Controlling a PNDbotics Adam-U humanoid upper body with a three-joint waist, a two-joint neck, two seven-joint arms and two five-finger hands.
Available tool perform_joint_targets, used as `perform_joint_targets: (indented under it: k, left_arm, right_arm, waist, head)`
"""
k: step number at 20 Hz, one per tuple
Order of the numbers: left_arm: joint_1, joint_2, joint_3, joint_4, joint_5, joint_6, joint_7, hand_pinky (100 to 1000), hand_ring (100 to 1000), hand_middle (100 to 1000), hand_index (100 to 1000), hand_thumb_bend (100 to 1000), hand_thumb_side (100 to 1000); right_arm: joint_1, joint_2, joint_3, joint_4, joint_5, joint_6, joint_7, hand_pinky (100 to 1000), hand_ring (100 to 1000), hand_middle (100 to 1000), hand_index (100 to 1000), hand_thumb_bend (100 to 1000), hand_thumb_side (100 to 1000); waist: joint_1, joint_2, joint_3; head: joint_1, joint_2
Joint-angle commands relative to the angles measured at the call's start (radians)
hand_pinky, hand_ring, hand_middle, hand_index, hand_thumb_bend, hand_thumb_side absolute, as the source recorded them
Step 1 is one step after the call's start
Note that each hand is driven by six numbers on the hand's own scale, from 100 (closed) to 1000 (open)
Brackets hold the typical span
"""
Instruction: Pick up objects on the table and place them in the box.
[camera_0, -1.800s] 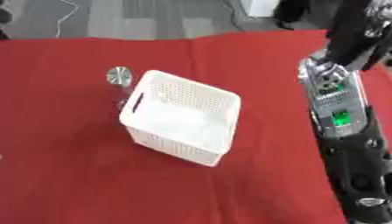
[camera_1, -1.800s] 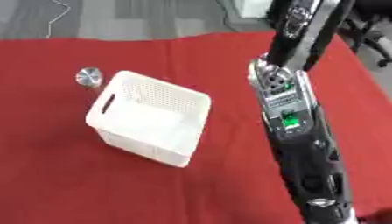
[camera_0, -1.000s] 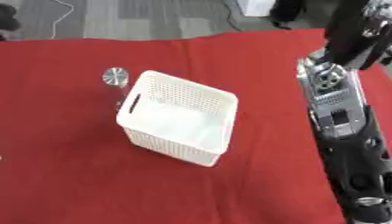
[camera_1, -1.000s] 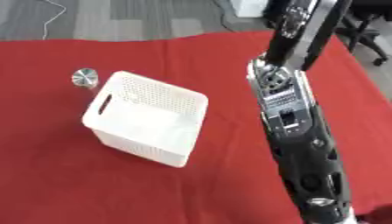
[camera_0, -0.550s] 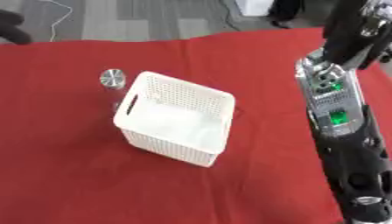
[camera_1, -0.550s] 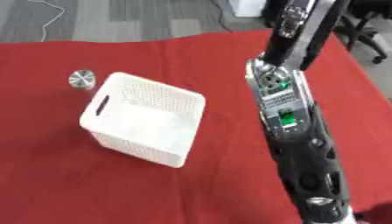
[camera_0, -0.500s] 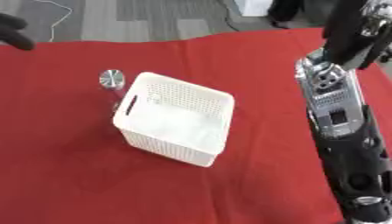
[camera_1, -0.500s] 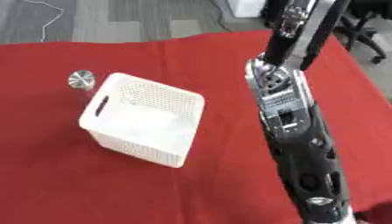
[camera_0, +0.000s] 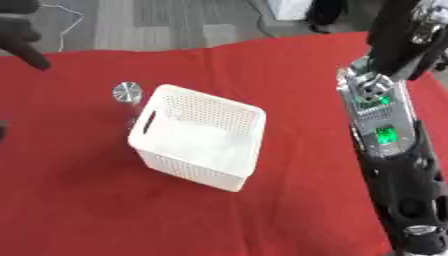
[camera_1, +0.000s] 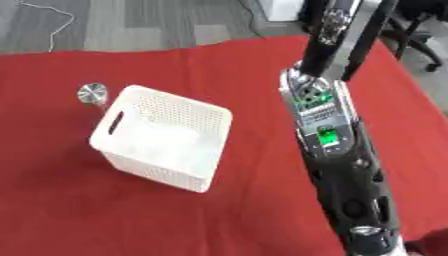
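The white perforated plastic box (camera_0: 197, 136) sits on the red tablecloth (camera_0: 289, 90). A small round silver metal object (camera_0: 127, 92) stands just beside its far-left corner. Further left, the black left hand (camera_0: 19, 34) hovers with relaxed, spread fingers.

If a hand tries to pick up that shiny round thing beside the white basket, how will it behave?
The round silver object looks smooth and metallic, so probably slippery. It seems stiff. It sits beside the white basket, perhaps crowding the fingers; if cylindrical, it may roll once tipped.
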Motion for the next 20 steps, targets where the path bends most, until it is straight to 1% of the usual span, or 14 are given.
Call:
perform_joint_targets:
  k: [1, 3, 4, 8, 11, 14, 17, 18, 20]
  left_arm:
    - [-0.057, 0.063, -0.012, -0.014, -0.031, 0.029, -0.054, 737, 609, 853, 874, 216, 891]
    - [-0.096, 0.076, -0.027, -0.014, -0.054, 0.046, -0.084, 739, 614, 854, 873, 222, 889]
    - [-0.115, 0.08, -0.034, -0.014, -0.067, 0.053, -0.097, 753, 643, 862, 870, 238, 877]
    - [-0.187, 0.089, -0.064, -0.014, -0.122, 0.082, -0.148, 776, 684, 865, 868, 262, 864]
    - [-0.238, 0.078, -0.083, -0.014, -0.17, 0.102, -0.191, 791, 706, 866, 866, 274, 857]
    - [-0.281, 0.059, -0.102, -0.012, -0.199, 0.125, -0.238, 802, 718, 871, 869, 269, 869]
    - [-0.318, 0.049, -0.126, 0.019, -0.22, 0.118, -0.294, 811, 735, 875, 871, 273, 878]
    - [-0.327, 0.045, -0.131, 0.032, -0.227, 0.112, -0.307, 815, 753, 881, 874, 281, 877]
    - [-0.349, 0.04, -0.146, 0.072, -0.254, 0.093, -0.346, 827, 779, 890, 881, 316, 830]
  right_arm:
    - [-0.007, -0.023, 0.002, -0.018, -0.009, -0.104, -0.093, 697, 690, 685, 717, 100, 1000]
    - [-0.006, -0.023, 0.002, -0.018, -0.011, -0.105, -0.091, 697, 690, 685, 717, 100, 1000]
    - [-0.006, -0.023, 0.003, -0.018, -0.012, -0.106, -0.091, 697, 690, 685, 717, 100, 1000]
    - [-0.007, -0.023, 0.004, -0.018, -0.017, -0.107, -0.087, 697, 690, 685, 717, 100, 1000]
    - [-0.007, -0.024, 0.005, -0.018, -0.019, -0.108, -0.085, 697, 690, 685, 717, 100, 1000]
    - [-0.008, -0.023, 0.007, -0.018, -0.022, -0.108, -0.082, 697, 690, 684, 717, 100, 1000]
    - [-0.008, -0.022, 0.008, -0.018, -0.024, -0.109, -0.081, 697, 690, 684, 717, 100, 1000]
    - [-0.008, -0.022, 0.009, -0.018, -0.025, -0.109, -0.08, 697, 690, 684, 717, 100, 1000]
    - [-0.01, -0.021, 0.011, -0.018, -0.028, -0.11, -0.077, 697, 690, 684, 717, 100, 1000]
  waist:
    - [0.007, -0.016, -0.004]
    - [0.007, -0.016, -0.006]
    - [0.008, -0.016, -0.008]
    - [0.01, -0.015, -0.015]
    - [0.011, -0.015, -0.019]
    - [0.011, -0.015, -0.023]
    - [0.012, -0.014, -0.028]
    - [0.013, -0.014, -0.029]
    - [0.014, -0.013, -0.032]
  head:
    - [0.011, 0.0]
    - [0.012, 0.0]
    - [0.013, 0.0]
    - [0.014, 0.0]
    - [0.016, 0.0]
    - [0.018, 0.0]
    - [0.02, 0.0]
    - [0.02, 0.0]
    - [0.021, 0.0]
